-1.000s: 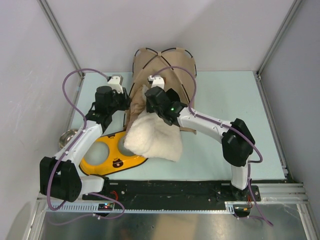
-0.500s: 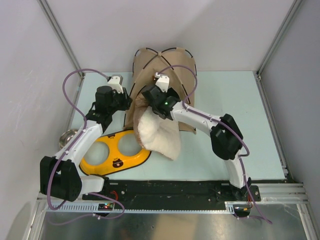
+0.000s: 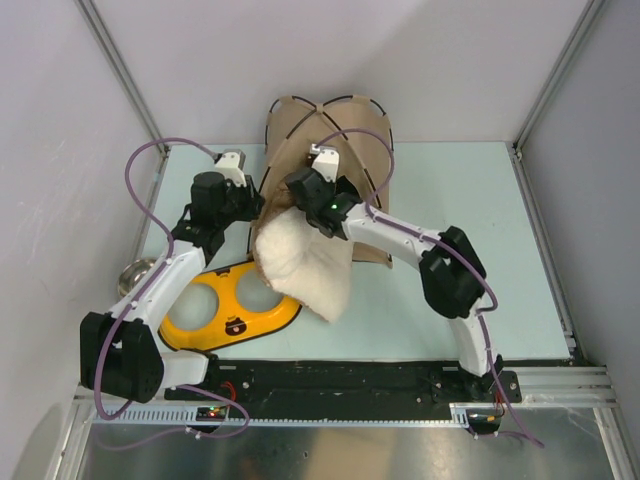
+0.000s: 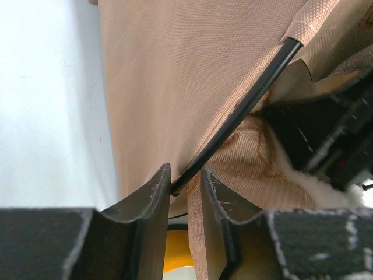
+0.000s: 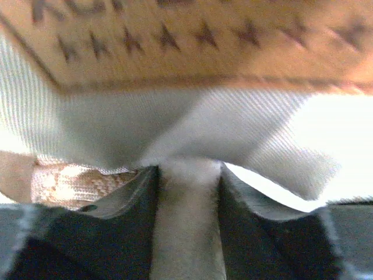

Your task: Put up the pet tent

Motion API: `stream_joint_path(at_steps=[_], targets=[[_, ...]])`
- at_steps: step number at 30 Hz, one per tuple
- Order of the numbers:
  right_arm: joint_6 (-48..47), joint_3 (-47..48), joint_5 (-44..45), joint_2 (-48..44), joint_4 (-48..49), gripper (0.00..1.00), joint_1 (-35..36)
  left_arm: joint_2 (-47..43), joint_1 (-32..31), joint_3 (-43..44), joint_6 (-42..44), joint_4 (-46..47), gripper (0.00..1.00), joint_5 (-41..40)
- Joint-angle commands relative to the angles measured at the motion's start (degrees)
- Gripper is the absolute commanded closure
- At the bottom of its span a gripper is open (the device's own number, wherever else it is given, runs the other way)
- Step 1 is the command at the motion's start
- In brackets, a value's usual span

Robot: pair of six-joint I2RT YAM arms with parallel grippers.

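left gripper (image 4: pixel 184 178) clamps thin black pole (image 4: pixel 245 105) at tan fabric teepee (image 3: pixel 300 130) front edge; right gripper (image 5: pixel 189 172) releases cream fluffy pillow (image 3: pixel 300 265) (at teepee mouth); pale tabletop (image 3: pixel 480 200) open rightward

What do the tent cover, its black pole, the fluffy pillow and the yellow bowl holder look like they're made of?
The tent cover is matte tan woven cloth, canvas-like; the weave shows close up. The pole is a smooth glossy black rod, maybe plastic or fibreglass. The pillow looks like cream plush or fleece with a fuzzy nap. The bowl holder is smooth yellow, likely plastic, with a slight sheen.
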Motion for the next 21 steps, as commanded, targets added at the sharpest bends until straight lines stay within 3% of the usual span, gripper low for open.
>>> stream_joint_path(at_steps=[1, 7, 14, 21], targets=[[-5.7, -8.7, -2.1, -9.7, 5.6, 0.46, 1.1, 0.5, -0.3, 2.1, -1.6, 0.0, 0.68, 1.7], [-5.7, -13.7, -8.0, -18.3, 6.0, 0.26, 2.4, 1.7, -0.3, 2.5, -2.4, 0.1, 0.68, 2.0], [-5.3, -14.2, -10.4, -24.8, 4.4, 0.17, 2.5, 3.3, -0.5, 4.2, -3.2, 0.2, 0.68, 3.3], [0.5, -23.7, -6.3, -33.6, -0.4, 0.11, 2.5, 3.4, -0.5, 3.9, -3.2, 0.2, 0.67, 3.5]])
